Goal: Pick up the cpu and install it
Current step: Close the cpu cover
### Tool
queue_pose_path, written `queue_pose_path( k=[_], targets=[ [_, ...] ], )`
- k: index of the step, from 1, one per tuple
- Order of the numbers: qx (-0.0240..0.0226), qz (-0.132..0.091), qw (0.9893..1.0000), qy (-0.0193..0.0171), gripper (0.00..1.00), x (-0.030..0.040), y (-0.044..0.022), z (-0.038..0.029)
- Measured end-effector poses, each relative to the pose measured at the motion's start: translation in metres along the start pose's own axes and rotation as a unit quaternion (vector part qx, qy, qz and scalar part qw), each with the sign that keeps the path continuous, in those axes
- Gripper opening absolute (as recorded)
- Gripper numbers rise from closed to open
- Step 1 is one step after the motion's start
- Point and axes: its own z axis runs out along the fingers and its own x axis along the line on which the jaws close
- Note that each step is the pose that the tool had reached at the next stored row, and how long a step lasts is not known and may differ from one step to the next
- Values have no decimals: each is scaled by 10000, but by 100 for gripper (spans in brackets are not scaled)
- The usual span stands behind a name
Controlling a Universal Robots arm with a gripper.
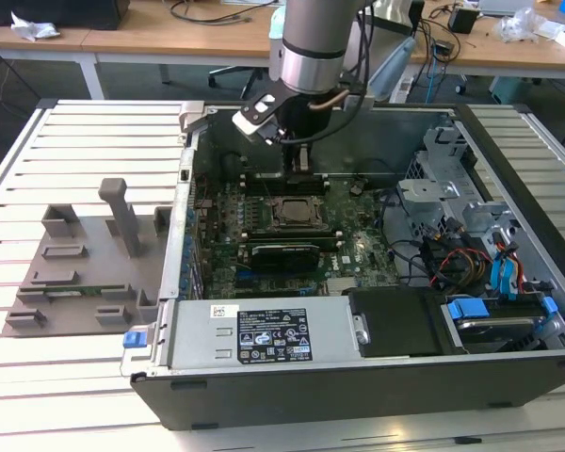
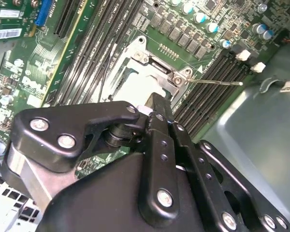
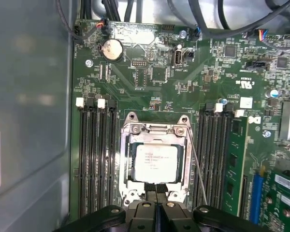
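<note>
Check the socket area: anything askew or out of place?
The cpu sits square inside the socket frame. Only the thin retention lever stands out: it looks unlatched, angling out toward the memory slots. The gripper is at the socket's edge.

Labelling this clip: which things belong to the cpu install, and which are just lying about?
In the job: cpu, lying in its socket; hand, shut, near it.
Lying about: grey fixture; coin battery; power supply; blue cables.
</note>
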Motion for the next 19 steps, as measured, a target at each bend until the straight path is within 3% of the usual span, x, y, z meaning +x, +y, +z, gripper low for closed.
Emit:
queue_pose_path(
  k=[4,10,12,19],
  targets=[
    [0,0,10000,-1,11,-3,-5,-81],
    [0,0,10000,-1,11,-10,-16,-264],
    [0,0,10000,0,11,-13,-22,-354],
    [0,0,10000,0,11,-14,-23,-381]
  ],
)
